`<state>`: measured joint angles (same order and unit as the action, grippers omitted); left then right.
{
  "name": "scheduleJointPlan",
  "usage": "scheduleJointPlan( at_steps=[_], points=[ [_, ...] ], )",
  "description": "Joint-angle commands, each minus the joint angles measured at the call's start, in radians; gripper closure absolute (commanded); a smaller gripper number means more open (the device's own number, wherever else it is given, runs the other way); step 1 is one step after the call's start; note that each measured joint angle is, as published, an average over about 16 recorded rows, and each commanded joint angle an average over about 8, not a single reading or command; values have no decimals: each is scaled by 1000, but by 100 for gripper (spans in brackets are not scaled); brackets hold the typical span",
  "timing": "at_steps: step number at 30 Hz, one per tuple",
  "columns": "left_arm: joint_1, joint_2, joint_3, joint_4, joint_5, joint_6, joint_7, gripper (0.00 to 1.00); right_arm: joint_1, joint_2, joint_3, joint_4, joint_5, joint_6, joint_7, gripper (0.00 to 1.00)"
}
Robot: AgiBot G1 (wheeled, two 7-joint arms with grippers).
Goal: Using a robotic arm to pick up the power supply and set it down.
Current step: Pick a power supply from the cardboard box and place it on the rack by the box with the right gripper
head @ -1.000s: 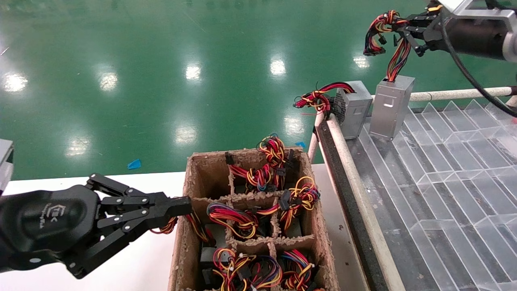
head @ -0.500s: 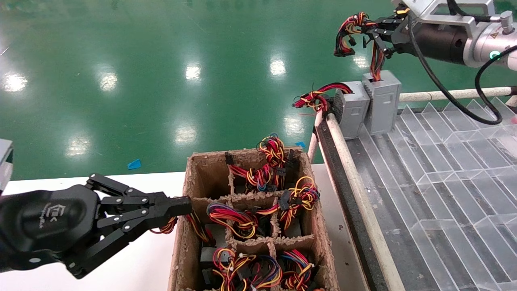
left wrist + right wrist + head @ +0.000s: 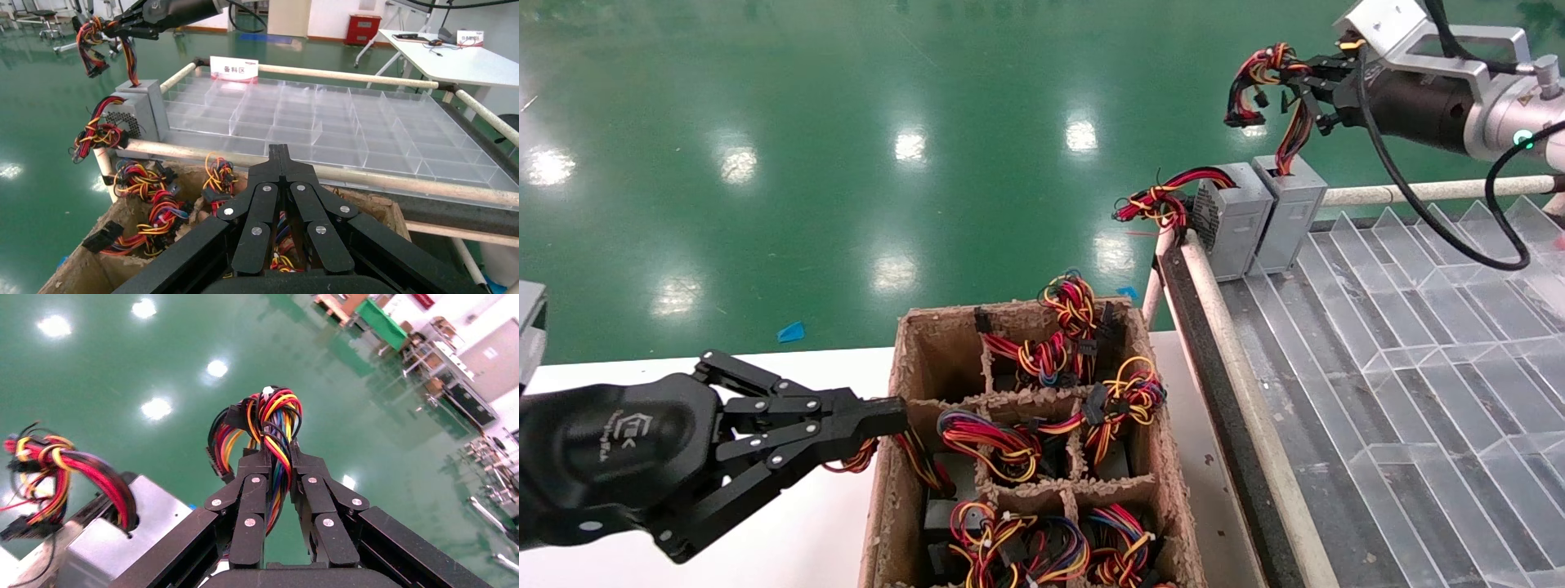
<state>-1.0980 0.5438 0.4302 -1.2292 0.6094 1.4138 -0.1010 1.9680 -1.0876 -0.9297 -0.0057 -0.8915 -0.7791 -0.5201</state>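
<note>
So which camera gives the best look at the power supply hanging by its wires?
The head view: the power supply shows whole, standing against the other grey box, wires clamped by the right gripper. The left wrist view shows it small; the right wrist view shows only its wires.

Head view: high vantage, looking forward and down; cardboard box (image 3: 1026,457) at lower centre, clear divider tray (image 3: 1418,343) at right, green floor (image 3: 805,147) across the upper frame. Left wrist view: close behind the left gripper (image 3: 280,160) at bottom centre, facing over the box (image 3: 98,269) toward the tray (image 3: 343,122), the same two items the head view shows. Right wrist view: very close behind the right gripper (image 3: 278,462), facing out over the floor (image 3: 110,367); its wire bundle (image 3: 269,425) also appears at upper right of the head view (image 3: 1267,77).
</note>
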Motion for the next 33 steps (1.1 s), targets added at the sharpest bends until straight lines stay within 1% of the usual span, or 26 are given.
scheduleJointPlan(
  at_steps=[1, 9, 16, 17, 18, 24, 25, 26, 33],
  points=[
    [0, 0, 0, 0, 0, 0, 0, 100, -13, 0, 9, 0, 13, 18, -3, 100],
    [0, 0, 0, 0, 0, 0, 0, 100, -41, 0, 31, 14, 45, 31, -38, 100],
    [0, 0, 0, 0, 0, 0, 0, 100, -63, -8, 26, 2, 37, 17, -30, 100],
    [0, 0, 0, 0, 0, 0, 0, 100, -64, -9, 25, 1, 36, 16, -26, 96],
    [0, 0, 0, 0, 0, 0, 0, 100, -64, -10, 24, 0, 35, 14, -23, 87],
    [0, 0, 0, 0, 0, 0, 0, 100, -60, -15, 25, 4, 36, 5, -11, 12],
    [0, 0, 0, 0, 0, 0, 0, 100, -59, -14, 26, 6, 37, 3, -10, 4],
    [0, 0, 0, 0, 0, 0, 0, 100, -58, -14, 26, 7, 38, 2, -11, 0],
    [0, 0, 0, 0, 0, 0, 0, 100, -48, -6, 28, 11, 41, -9, -14, 0]
  ],
)
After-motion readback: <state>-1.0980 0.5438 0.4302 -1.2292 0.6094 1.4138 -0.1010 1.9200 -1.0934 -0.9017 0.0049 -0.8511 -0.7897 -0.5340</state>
